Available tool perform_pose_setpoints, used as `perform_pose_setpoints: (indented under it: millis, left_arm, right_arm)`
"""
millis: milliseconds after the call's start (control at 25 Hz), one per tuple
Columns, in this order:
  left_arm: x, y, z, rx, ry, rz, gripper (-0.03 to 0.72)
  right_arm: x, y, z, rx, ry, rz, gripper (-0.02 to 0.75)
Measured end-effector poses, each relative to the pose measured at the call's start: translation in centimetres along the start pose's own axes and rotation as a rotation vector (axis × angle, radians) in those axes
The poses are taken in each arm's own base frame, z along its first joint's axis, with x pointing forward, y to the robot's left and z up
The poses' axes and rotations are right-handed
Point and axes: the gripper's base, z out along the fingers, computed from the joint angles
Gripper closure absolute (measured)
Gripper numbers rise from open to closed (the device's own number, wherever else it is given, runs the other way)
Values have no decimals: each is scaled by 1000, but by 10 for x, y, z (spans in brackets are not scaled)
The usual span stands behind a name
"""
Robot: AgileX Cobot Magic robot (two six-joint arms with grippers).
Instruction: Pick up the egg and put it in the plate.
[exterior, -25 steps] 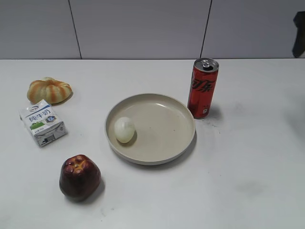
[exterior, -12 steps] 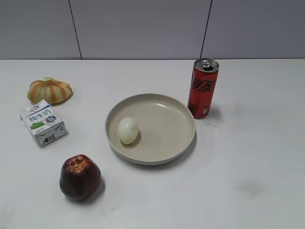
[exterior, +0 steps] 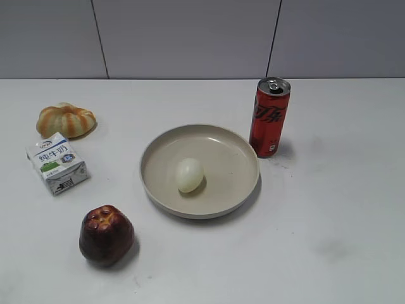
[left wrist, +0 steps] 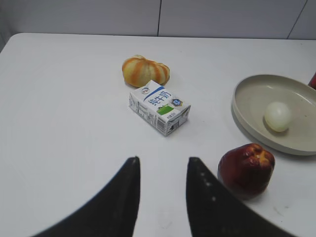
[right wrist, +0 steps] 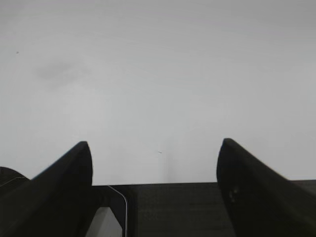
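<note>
The pale cream egg (exterior: pixel 190 175) lies inside the beige plate (exterior: pixel 240 190), near its middle. It also shows in the left wrist view (left wrist: pixel 277 116), in the plate (left wrist: pixel 247 116) at the right. My left gripper (left wrist: pixel 162 165) is open and empty, high over bare table, left of the red apple. My right gripper (right wrist: pixel 154 148) is open and empty over bare table near the table edge. Neither gripper shows in the exterior view.
A red can (exterior: pixel 269 117) stands right behind the plate. A dark red apple (exterior: pixel 105 234) sits front left, a small milk carton (exterior: pixel 56 163) left, and an orange-and-cream pumpkin-like item (exterior: pixel 66 120) far left. A grey wall runs behind the table.
The egg has rolled from the plate's left rim toward its middle. A dark arm part at the upper right edge one second ago has left the view.
</note>
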Motion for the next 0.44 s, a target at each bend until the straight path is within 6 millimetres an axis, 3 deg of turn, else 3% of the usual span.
perform_pose_setpoints:
  millis: [440]
  left_arm:
    - [0, 0, 0, 0, 0, 1, 454]
  right_arm:
    - [44, 4, -44, 12, -373, -23, 146]
